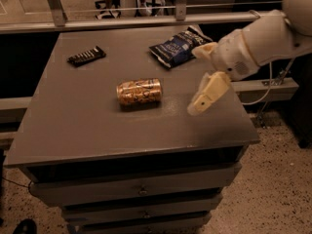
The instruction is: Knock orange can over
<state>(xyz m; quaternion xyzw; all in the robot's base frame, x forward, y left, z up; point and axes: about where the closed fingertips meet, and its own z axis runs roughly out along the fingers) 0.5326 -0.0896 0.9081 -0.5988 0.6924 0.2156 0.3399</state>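
Observation:
The orange can (139, 91) lies on its side near the middle of the grey table (73, 126), its length running left to right. My gripper (204, 97) hangs above the table's right side, well to the right of the can and apart from it, holding nothing. Its cream fingers (210, 89) point down and to the left.
A blue crinkly chip bag (178, 46) lies at the back right of the table, behind the gripper. A thin black snack bar (86, 55) lies at the back left. The table's right edge is just under the arm. Drawers sit below the front edge.

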